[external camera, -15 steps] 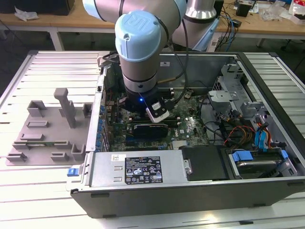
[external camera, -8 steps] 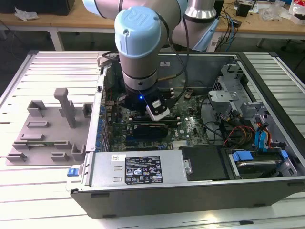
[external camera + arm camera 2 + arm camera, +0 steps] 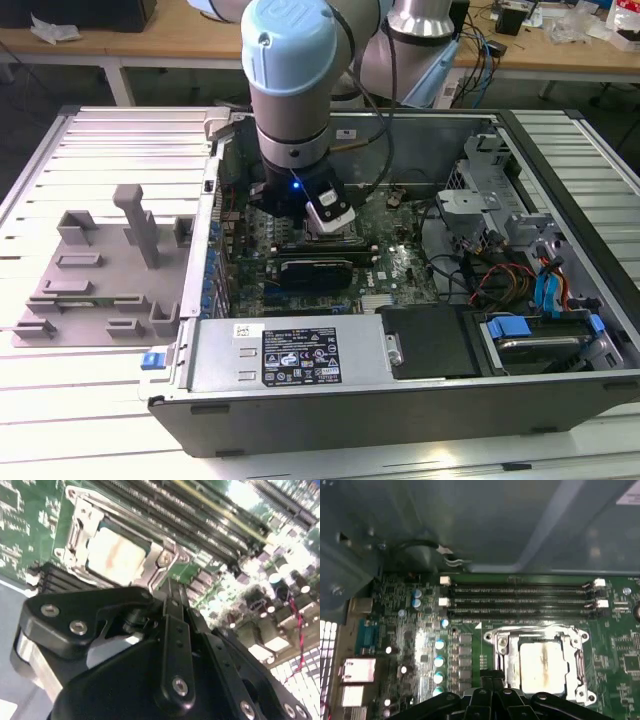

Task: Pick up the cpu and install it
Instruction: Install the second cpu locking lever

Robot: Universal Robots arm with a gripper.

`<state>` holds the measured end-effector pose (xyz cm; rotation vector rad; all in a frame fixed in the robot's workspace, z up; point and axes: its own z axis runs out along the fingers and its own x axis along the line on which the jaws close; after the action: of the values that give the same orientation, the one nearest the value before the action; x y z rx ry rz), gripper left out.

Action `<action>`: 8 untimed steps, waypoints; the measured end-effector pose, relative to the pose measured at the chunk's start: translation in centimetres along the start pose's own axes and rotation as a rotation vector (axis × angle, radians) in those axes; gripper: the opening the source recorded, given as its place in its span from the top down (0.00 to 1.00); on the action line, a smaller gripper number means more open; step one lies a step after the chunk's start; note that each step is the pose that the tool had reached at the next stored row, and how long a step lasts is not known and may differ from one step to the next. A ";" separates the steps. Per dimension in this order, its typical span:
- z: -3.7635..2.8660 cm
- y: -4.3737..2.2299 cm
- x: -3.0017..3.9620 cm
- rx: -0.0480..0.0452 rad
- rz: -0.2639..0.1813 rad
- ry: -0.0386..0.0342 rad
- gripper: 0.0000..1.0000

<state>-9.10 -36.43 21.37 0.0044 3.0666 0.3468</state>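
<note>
motherboard socket (image 3: 540, 662) holds cpu (image 3: 541, 667) beyond fingers (image 3: 485, 700)

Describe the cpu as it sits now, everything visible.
The cpu is a flat square chip with a shiny silver-white metal top, marked by a faint tan smear down its middle. In both wrist views it lies flat in the motherboard socket, the metal frame around its edges. Beside it run the long memory slots. The hand's black linkage sits close in front of the socket; nothing visibly grips the chip.
</note>
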 end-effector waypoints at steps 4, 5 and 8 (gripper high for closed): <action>0.10 0.02 -1.76 0.0219 0.000 0.0050 0.89; 0.13 0.04 -2.34 0.0277 0.000 0.0059 0.89; 0.14 0.27 -2.68 0.0351 0.000 0.0064 0.89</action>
<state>-6.41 -36.16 21.44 0.0045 3.0786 0.2936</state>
